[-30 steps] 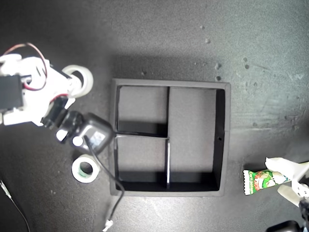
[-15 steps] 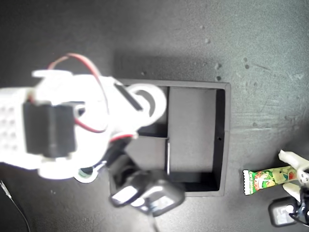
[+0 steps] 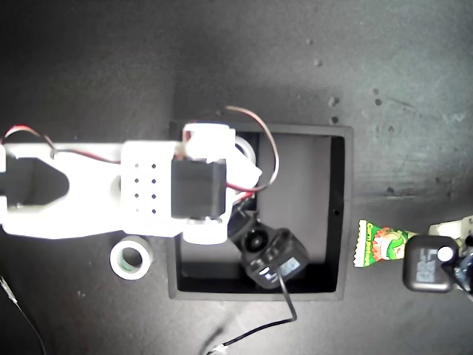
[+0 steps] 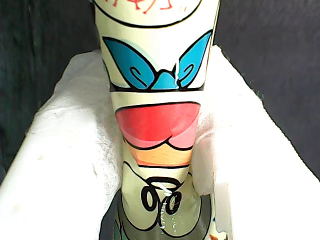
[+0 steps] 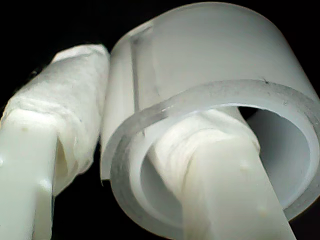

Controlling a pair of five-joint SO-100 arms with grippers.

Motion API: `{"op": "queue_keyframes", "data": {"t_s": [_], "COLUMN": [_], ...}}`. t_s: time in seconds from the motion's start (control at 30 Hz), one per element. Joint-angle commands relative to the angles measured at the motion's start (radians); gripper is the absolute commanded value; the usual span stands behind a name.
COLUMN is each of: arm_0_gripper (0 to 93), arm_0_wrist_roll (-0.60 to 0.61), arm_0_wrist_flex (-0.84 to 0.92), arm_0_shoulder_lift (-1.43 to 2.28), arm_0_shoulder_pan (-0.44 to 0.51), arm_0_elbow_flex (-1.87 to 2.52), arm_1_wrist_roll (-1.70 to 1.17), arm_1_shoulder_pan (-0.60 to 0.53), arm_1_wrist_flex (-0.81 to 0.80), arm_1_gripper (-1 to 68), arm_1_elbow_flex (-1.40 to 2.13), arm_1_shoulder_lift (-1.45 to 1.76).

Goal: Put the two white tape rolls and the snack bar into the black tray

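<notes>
My second gripper (image 5: 125,150) is shut on the larger white tape roll (image 5: 210,60), with one padded finger (image 5: 215,170) through its hole and the other (image 5: 55,135) outside the wall. In the exterior view that roll (image 3: 245,151) shows over the black tray's (image 3: 347,214) upper left compartment, mostly hidden by the arm. The smaller tape roll (image 3: 131,259) lies on the table off the tray's lower left corner in that view. My first gripper (image 4: 155,165) is shut on the snack bar (image 4: 155,125). The bar (image 3: 380,244) sits just off the tray's right wall in the exterior view.
The second arm's white body (image 3: 111,188) and its black camera (image 3: 270,255) cover most of the tray's left half in the exterior view. A black cable (image 3: 259,333) trails below the tray. The first arm's camera (image 3: 429,262) is at that view's right edge.
The second arm has swung from the exterior view's left, carrying the larger roll over the tray. The first gripper has closed on the snack bar and shifted it up and left, toward the tray.
</notes>
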Motion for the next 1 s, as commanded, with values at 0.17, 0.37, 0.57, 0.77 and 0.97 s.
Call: {"op": "queue_keyframes", "data": {"t_s": [0.17,0.37,0.57,0.77,0.97], "arm_0_gripper": [15.4,15.4,16.8,16.2,16.0], "arm_0_wrist_roll": [0.064,0.097,-0.009,-0.282,-0.482], "arm_0_wrist_flex": [0.018,0.018,0.018,-0.032,-0.27], "arm_0_shoulder_lift": [0.083,0.46,0.992,1.345,1.511], "arm_0_shoulder_pan": [-0.1,-0.166,-0.133,0.038,0.275], "arm_0_elbow_flex": [0.032,0.249,0.497,0.879,1.373], "arm_1_wrist_roll": [0.167,-0.624,-1.384,-1.701,-1.835], "arm_1_shoulder_pan": [0.229,0.394,0.365,0.319,0.288], "arm_1_wrist_flex": [-0.443,-0.267,-0.305,-0.138,0.147], "arm_1_gripper": [-0.5,-0.7,-0.7,-0.6,-0.6], "arm_1_elbow_flex": [0.256,0.04,-0.081,-0.594,-1.187], "arm_1_shoulder_lift": [0.163,0.149,0.106,-0.377,-0.807]}}
